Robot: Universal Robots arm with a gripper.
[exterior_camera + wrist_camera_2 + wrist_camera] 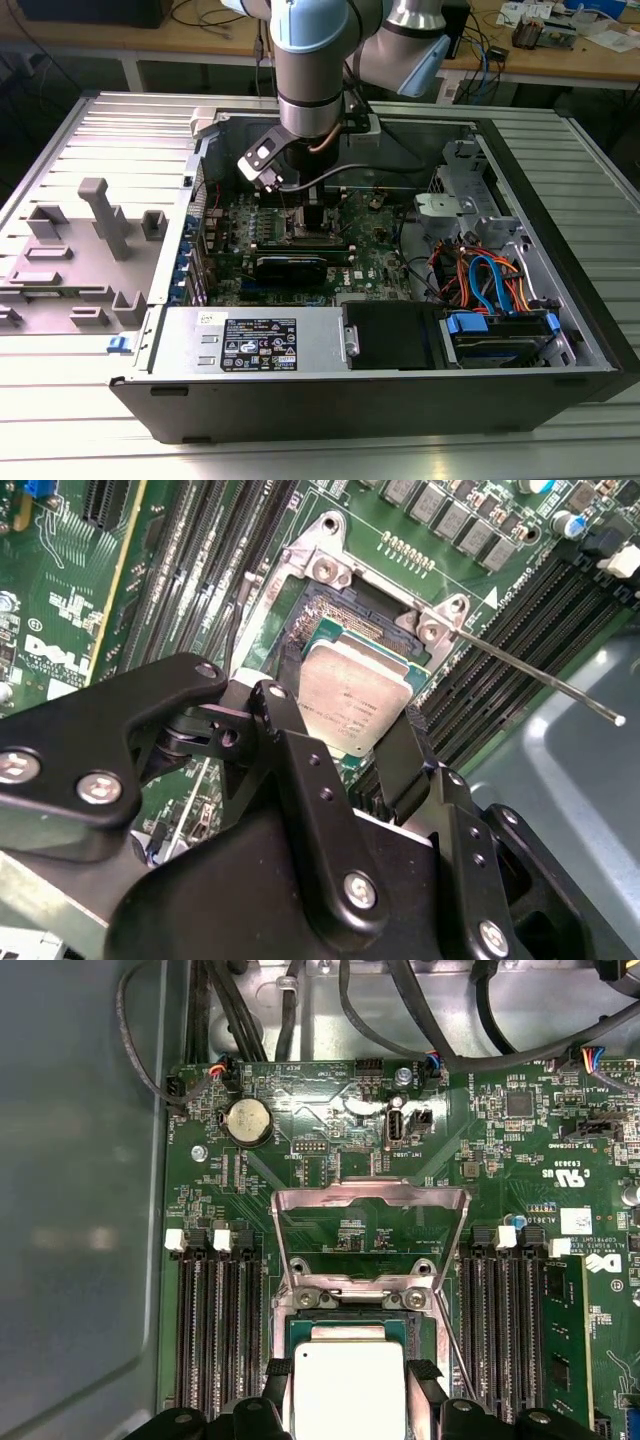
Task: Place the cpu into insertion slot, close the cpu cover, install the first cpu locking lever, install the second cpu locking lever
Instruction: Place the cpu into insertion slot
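Note:
My gripper (350,732) is shut on the cpu (350,685), a flat silver-grey square held by two opposite edges between the black fingers (283,725). The chip sits right at the insertion slot (322,615), whose dark centre and silvery rim show past its far edge; I cannot tell whether it rests in it. In the first wrist view the cpu (348,1385) lies between the fingertips (277,1370). The cpu cover (370,1196) stands raised beside the socket. A thin locking lever (540,675) sticks out to one side. In the exterior view the gripper (310,215) hangs over the green motherboard (375,250).
Long black memory slots (215,1320) flank the socket on both sides. A long black card (290,265) lies just in front of it. The open case holds a power supply (250,345) and a drive cage with cables (490,285). Grey fixtures (100,215) stand at the exterior view's left.

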